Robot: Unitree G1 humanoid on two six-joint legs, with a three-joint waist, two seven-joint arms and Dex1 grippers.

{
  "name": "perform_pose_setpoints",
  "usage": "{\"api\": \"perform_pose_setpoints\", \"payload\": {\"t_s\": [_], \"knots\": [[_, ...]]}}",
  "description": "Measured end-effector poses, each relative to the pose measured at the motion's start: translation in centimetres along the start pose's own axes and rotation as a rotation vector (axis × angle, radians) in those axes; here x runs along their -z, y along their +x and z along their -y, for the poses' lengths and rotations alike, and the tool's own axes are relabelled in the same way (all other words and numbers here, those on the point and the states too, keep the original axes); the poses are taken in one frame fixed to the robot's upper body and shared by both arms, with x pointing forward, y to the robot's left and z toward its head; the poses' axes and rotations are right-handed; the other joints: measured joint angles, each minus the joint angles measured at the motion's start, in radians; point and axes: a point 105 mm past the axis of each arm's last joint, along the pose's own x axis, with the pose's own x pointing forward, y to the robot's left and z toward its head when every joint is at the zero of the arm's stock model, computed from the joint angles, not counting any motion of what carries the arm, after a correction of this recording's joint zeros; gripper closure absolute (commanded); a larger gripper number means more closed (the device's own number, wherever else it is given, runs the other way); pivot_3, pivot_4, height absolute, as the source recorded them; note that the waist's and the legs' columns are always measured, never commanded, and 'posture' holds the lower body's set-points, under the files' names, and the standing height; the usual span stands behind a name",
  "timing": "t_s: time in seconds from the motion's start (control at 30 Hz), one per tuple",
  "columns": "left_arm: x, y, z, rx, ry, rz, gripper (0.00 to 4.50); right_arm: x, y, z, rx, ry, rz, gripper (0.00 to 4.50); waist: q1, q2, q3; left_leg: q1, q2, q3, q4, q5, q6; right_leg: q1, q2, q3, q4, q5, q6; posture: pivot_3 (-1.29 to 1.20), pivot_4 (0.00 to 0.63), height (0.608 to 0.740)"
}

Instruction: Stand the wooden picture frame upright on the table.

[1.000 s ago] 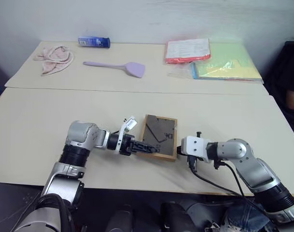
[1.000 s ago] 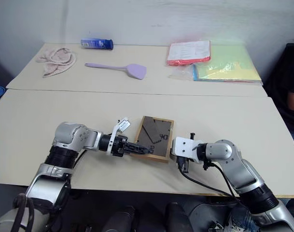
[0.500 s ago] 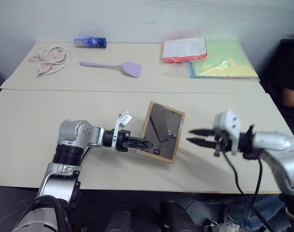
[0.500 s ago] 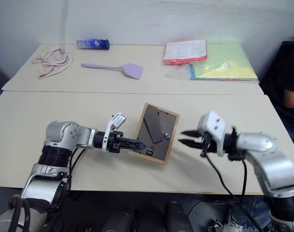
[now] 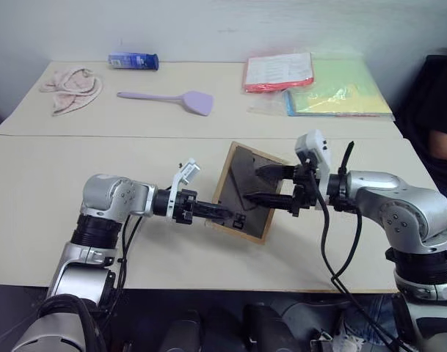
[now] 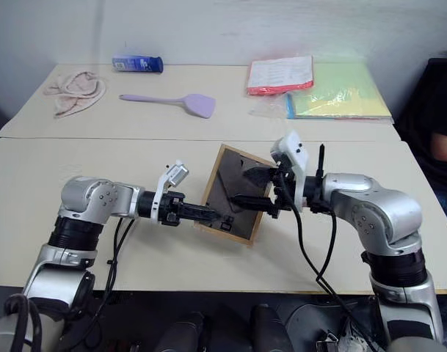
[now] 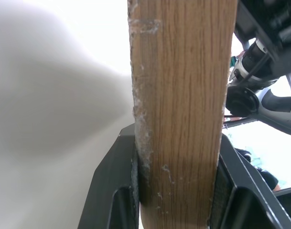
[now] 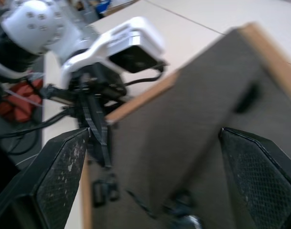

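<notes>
The wooden picture frame (image 5: pixel 236 176) is tilted up off the table (image 5: pixel 47 176), its dark grey backing board facing me. My left gripper (image 5: pixel 234 218) is shut on the frame's lower edge; in the left wrist view the light wood (image 7: pixel 183 95) sits clamped between the two black fingers (image 7: pixel 119 195). From the right, my right gripper (image 5: pixel 269 183) reaches level over the backing board, open, one finger above the other. In the right wrist view the board (image 8: pixel 193 133) lies between its spread fingers (image 8: pixel 49 181). I cannot tell whether they touch it.
On the table behind the seam lie a pink cloth (image 5: pixel 67 79), a blue bottle on its side (image 5: pixel 133 61), a lilac spatula (image 5: pixel 168 97), and a red folder (image 5: pixel 280 71) beside a green-yellow folder (image 5: pixel 340 92). A person's arm (image 5: pixel 445 143) shows at the right edge.
The frame went from my right gripper to my left gripper. My right gripper rose from the frame's right edge, opened, rolled, and moved left over the frame's back.
</notes>
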Motion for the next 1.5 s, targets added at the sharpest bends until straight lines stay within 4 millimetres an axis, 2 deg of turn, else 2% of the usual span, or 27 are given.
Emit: {"api": "perform_pose_setpoints", "payload": {"t_s": [0.1, 0.17, 0.27, 0.33, 0.43, 0.5, 0.6, 0.67, 0.73, 0.83, 0.9, 1.0, 1.07, 1.13, 1.2, 1.33, 1.4, 1.43, 1.5], "knots": [[-0.2, -0.1, -0.2, 0.001, 0.009, 0.013, 3.23, -0.7, -0.3, -1.8, -0.089, -0.018, 0.005, 0.0, 0.0, 0.0, 0.0, 0.0, 0.0, 0.0, 0.0, 0.0, 0.0, 0.0, 0.0, 0.0, 0.0, 0.0, 0.0, 0.0, 0.15, 0.74], [-0.2, 0.1, 0.0, 0.017, 0.017, 0.016, 3.23, -1.2, -1.1, -2.0, -0.098, -0.008, 0.023, 0.0, 0.0, 0.0, 0.0, 0.0, 0.0, 0.0, 0.0, 0.0, 0.0, 0.0, 0.0, 0.0, -0.001, 0.0, 0.0, 0.0, 0.15, 0.74], [-0.2, -0.2, -0.5, -0.007, 0.004, 0.018, 3.23, -1.3, -3.1, -1.7, -0.013, -0.088, -0.025, 0.0, 0.002, 0.0, 0.0, 0.0, 0.0, 0.0, 0.0, 0.0, 0.0, 0.0, 0.0, 0.0, -0.002, 0.0, 0.0, 0.0, 0.15, 0.74], [-0.1, -0.6, -0.7, -0.028, -0.002, 0.019, 3.23, -0.2, -4.3, -0.4, 0.104, -0.201, -0.111, 0.0, 0.002, 0.0, 0.0, 0.0, 0.0, 0.001, 0.0, 0.0, 0.0, 0.0, 0.0, 0.001, -0.002, 0.0, 0.0, 0.0, 0.15, 0.74], [-0.1, -1.2, -0.7, -0.036, -0.007, 0.023, 3.23, 3.0, -6.8, 1.9, 0.235, -0.408, -0.304, 0.0, 0.002, -0.001, 0.001, 0.0, -0.001, 0.002, 0.0, 0.0, 0.001, 0.0, 0.001, 0.002, -0.002, 0.0, 0.0, 0.0, 0.15, 0.74], [-0.2, -1.5, -0.7, -0.042, -0.012, 0.028, 3.23, 3.2, -7.5, 3.0, 0.283, -0.65, -0.334, 0.0, -0.001, -0.001, 0.001, 0.002, -0.001, 0.005, 0.0, 0.0, 0.001, 0.0, 0.001, 0.003, -0.002, 0.0, 0.0, 0.0, 0.15, 0.74], [-0.1, -1.5, -0.4, -0.026, -0.029, 0.025, 3.23, 1.7, -8.1, 4.3, 0.351, -1.256, -0.366, 0.0, -0.006, -0.001, 0.001, 0.005, 0.0, 0.007, -0.001, 0.0, 0.0, 0.0, 0.003, 0.003, 0.0, 0.0, 0.0, 0.0, 0.15, 0.74], [-0.1, -1.6, -0.2, -0.02, -0.033, 0.02, 3.23, 1.0, -7.1, 4.3, 0.347, -1.548, -0.302, 0.0, -0.015, -0.002, 0.001, 0.005, 0.0, 0.007, -0.001, 0.0, -0.001, 0.0, 0.003, 0.003, 0.0, 0.0, 0.0, 0.0, 0.15, 0.74], [-0.1, -1.7, 0.2, -0.005, -0.033, 0.015, 3.23, 1.1, -5.4, 4.4, 0.335, -1.733, -0.208, 0.0, -0.024, -0.002, 0.001, 0.005, 0.0, 0.006, -0.001, 0.001, -0.001, -0.001, 0.003, 0.004, 0.001, 0.0, 0.0, 0.0, 0.15, 0.74], [-0.2, -1.6, 0.8, 0.018, -0.028, 0.006, 3.23, 1.8, -3.2, 4.7, 0.313, -1.867, -0.104, 0.61, -0.028, -0.002, 0.001, 0.005, 0.0, 0.006, -0.001, 0.002, -0.002, -0.002, 0.003, 0.004, 0.002, 0.0, 0.0, 0.0, 0.15, 0.74], [-0.4, -1.6, 1.1, 0.032, -0.033, 0.007, 3.23, 1.9, -1.7, 4.8, 0.304, -1.94, -0.03, 1.32, -0.029, -0.001, 0.001, 0.005, 0.0, 0.006, -0.001, 0.002, -0.003, -0.002, 0.004, 0.003, 0.003, 0.0, -0.001, 0.0, 0.15, 0.74], [-0.7, -1.8, 1.5, 0.046, -0.029, 0.018, 3.23, 1.7, -1.4, 5.1, 0.317, -1.999, 0.032, 2.35, -0.028, -0.001, 0.001, 0.005, 0.0, 0.006, -0.001, 0.002, -0.003, -0.002, 0.004, 0.003, 0.003, -0.001, -0.001, 0.0, 0.15, 0.74], [-0.9, -2.2, 1.9, 0.073, -0.042, 0.032, 3.23, 1.1, -1.5, 4.8, 0.351, -2.021, 0.108, 2.8, -0.028, -0.001, 0.001, 0.004, 0.0, 0.005, -0.001, 0.002, -0.003, -0.002, 0.003, 0.003, 0.003, -0.001, -0.001, 0.0, 0.15, 0.74], [-1.0, -2.4, 2.3, 0.099, -0.038, 0.041, 2.51, 0.7, -1.7, 4.5, 0.37, -2.036, 0.157, 3.0, -0.029, -0.001, 0.001, 0.005, 0.0, 0.005, -0.001, 0.002, -0.003, -0.001, 0.004, 0.003, 0.003, -0.001, -0.001, 0.0, 0.15, 0.74], [-1.3, -2.6, 2.2, 0.077, -0.013, 0.055, 1.91, 1.1, -1.7, 4.5, 0.33, -2.035, 0.15, 3.23, -0.03, -0.001, 0.001, 0.005, 0.0, 0.005, -0.001, 0.002, -0.004, -0.001, 0.004, 0.003, 0.002, -0.001, -0.001, 0.0, 0.15, 0.74], [-1.9, -3.4, 1.5, -0.003, 0.057, 0.097, 0.71, 1.5, -1.4, 4.1, 0.294, -2.006, 0.178, 3.24, -0.034, -0.001, 0.001, 0.005, 0.0, 0.005, -0.001, 0.002, -0.004, -0.001, 0.004, 0.003, 0.003, -0.001, -0.001, 0.0, 0.15, 0.74], [-1.6, -5.4, 1.4, -0.065, 0.146, 0.113, 0.15, 1.4, -1.2, 4.0, 0.282, -1.985, 0.187, 3.24, -0.052, -0.001, 0.001, 0.005, 0.001, 0.005, -0.003, 0.002, -0.004, -0.001, 0.005, 0.004, 0.004, -0.001, -0.001, 0.0, 0.15, 0.74], [-1.7, -7.0, 1.5, -0.112, 0.194, 0.142, 0.0, 1.3, -1.4, 4.1, 0.286, -1.972, 0.191, 3.24, -0.06, -0.001, 0.001, 0.006, 0.002, 0.005, -0.004, 0.002, -0.004, -0.001, 0.005, 0.004, 0.005, -0.001, -0.002, 0.0, 0.15, 0.74], [-2.5, -9.3, 1.8, -0.177, 0.281, 0.201, 0.0, 0.9, -1.5, 4.1, 0.299, -1.942, 0.202, 3.24, -0.063, -0.001, 0.001, 0.006, 0.002, 0.005, -0.004, 0.002, -0.004, -0.001, 0.005, 0.004, 0.003, -0.001, -0.002, 0.0, 0.15, 0.74]]}}
